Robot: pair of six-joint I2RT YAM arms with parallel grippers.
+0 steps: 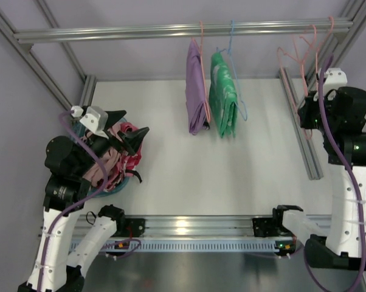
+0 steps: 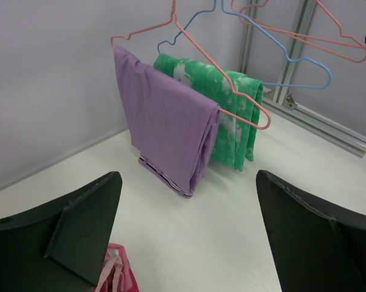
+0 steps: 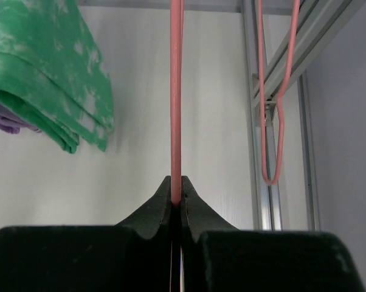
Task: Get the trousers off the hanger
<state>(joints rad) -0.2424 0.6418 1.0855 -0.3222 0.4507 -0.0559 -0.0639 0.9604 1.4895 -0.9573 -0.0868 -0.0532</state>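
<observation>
Right of the purple garment (image 1: 197, 91), right gripper (image 3: 176, 188): pinched tight on the hanger (image 3: 176, 91) wire.
Left gripper (image 2: 188, 179): spread wide, holding nothing, left of that garment.
Trousers (image 1: 98, 173): crumpled beneath that gripper, off the hanger.

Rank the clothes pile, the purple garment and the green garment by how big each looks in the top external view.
1. clothes pile: it has the widest spread, even though it is partly hidden.
2 and 3. purple garment and green garment: these look about alike. The purple one is slightly longer and the green one slightly wider, so they are not ranked.
</observation>
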